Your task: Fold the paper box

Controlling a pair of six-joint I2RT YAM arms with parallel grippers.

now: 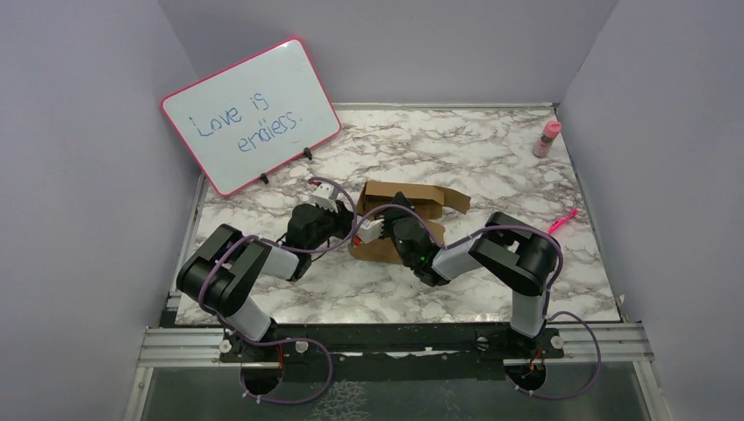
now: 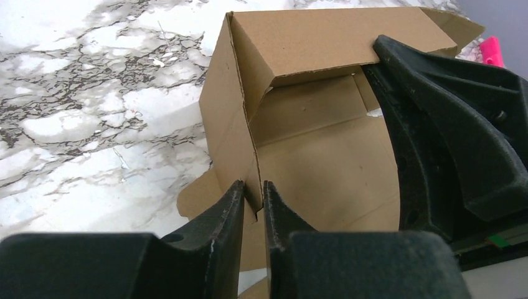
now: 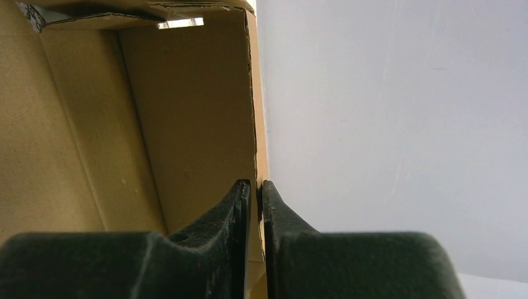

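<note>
The whiteboard (image 1: 250,114) reads "Love is endless.", while the left gripper (image 2: 252,194) and the right gripper (image 3: 255,190) each pinch a wall of the unprinted paper box (image 2: 311,156).

On my feed the paper box (image 1: 421,197) is plain brown, the table (image 1: 491,158) white marble with grey veins, the whiteboard (image 1: 250,114) pink-framed with blue writing, the bottle (image 1: 547,139) pink.

A robot test cell in a lab. Plain lavender partition walls (image 1: 79,175) box in a marble-patterned tabletop (image 1: 491,158). A slotted metal rail (image 1: 167,346) lies well behind the left gripper (image 2: 254,187), and a hand-lettered whiteboard (image 1: 250,114) stands beyond it, leftward.
</note>
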